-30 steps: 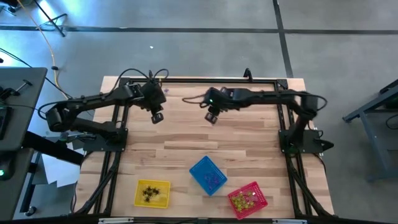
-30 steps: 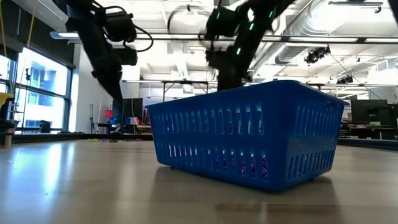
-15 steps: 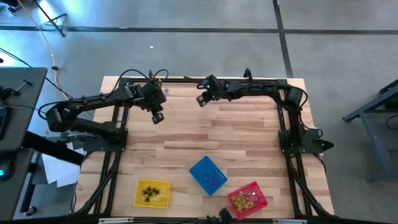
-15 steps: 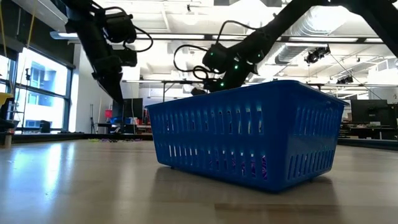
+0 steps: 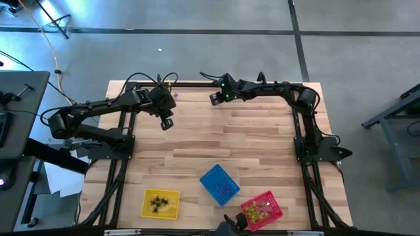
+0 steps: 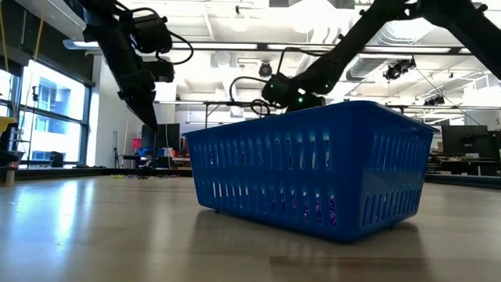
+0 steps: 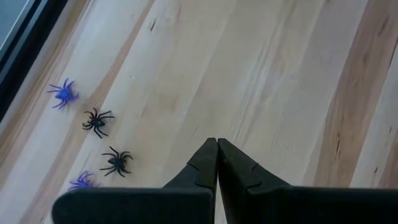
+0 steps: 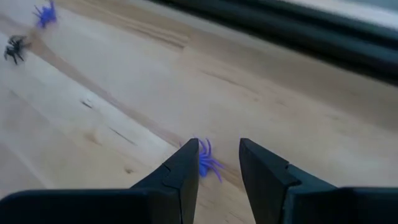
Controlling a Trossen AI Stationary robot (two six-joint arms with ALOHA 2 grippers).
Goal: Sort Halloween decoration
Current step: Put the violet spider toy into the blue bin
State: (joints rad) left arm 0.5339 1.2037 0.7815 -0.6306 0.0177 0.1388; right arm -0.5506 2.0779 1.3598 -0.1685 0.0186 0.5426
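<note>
While your left gripper (image 7: 217,163) hangs pinched shut, your right gripper (image 8: 219,163) stands narrowly parted near the table's (image 5: 262,137) twelve o'clock edge, a purple spider (image 8: 206,160) just ahead between its tips.

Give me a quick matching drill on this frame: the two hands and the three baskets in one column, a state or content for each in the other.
1. left hand
2. right hand
3. yellow basket
4. red basket
5. blue basket

A. holds yellow-green trinkets
B. open over a purple spider
C. shut, empty
D. holds black spiders
E. holds purple trinkets

Pairs: 1-C, 2-B, 3-D, 4-A, 5-E
</note>
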